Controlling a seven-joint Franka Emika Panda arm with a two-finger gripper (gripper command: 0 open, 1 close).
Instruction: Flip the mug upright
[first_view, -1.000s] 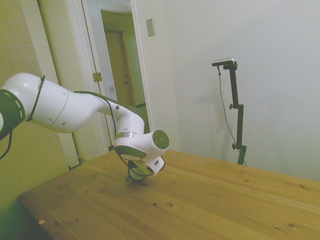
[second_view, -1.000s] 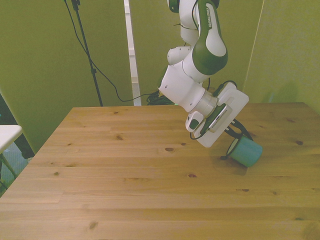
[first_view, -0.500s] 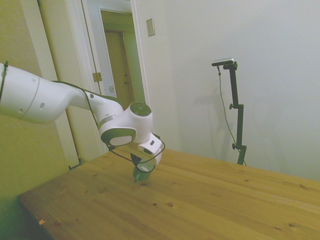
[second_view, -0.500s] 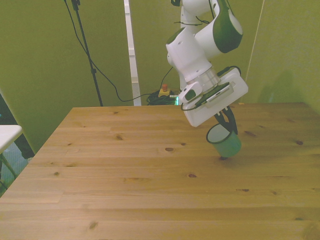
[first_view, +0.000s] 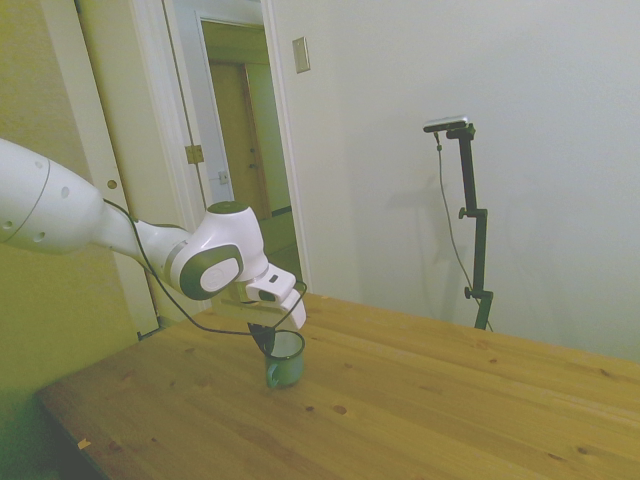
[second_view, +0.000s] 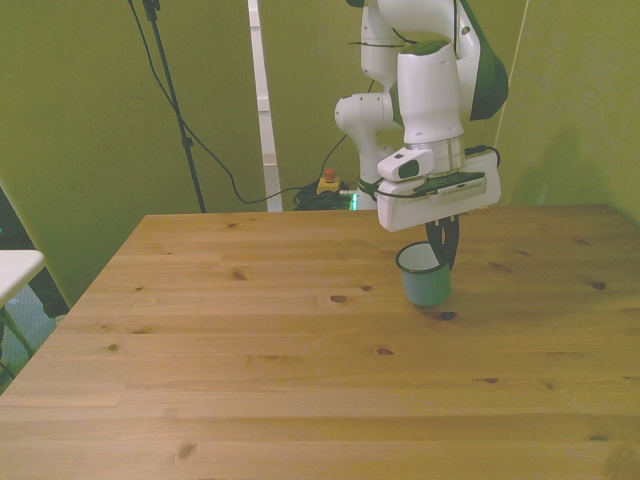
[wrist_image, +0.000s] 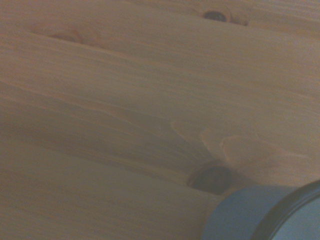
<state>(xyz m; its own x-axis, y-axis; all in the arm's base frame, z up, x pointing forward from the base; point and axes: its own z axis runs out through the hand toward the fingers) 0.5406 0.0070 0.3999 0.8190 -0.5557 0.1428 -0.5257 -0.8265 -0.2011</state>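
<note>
The mug (second_view: 424, 279) stands upright, its open mouth facing up, toward the front view's right half of the desk (second_view: 250, 380) and nearer the far edge than the near one. The gripper (second_view: 443, 245) comes down from above, its dark fingers (second_view: 446, 240) clamped on the mug's rim on the side toward the front view's right. The front view shows the white inside and the thin dark rim, and a dark knot in the wood just beside the mug's base. The side view shows the mug (first_view: 284, 360) from the flank, teal wall plain, with the gripper (first_view: 268, 338) at the rim; whether the base touches the wood is hard to tell there. The wrist view catches only a blurred corner of the mug (wrist_image: 260, 215) and the same knot close to it.
</note>
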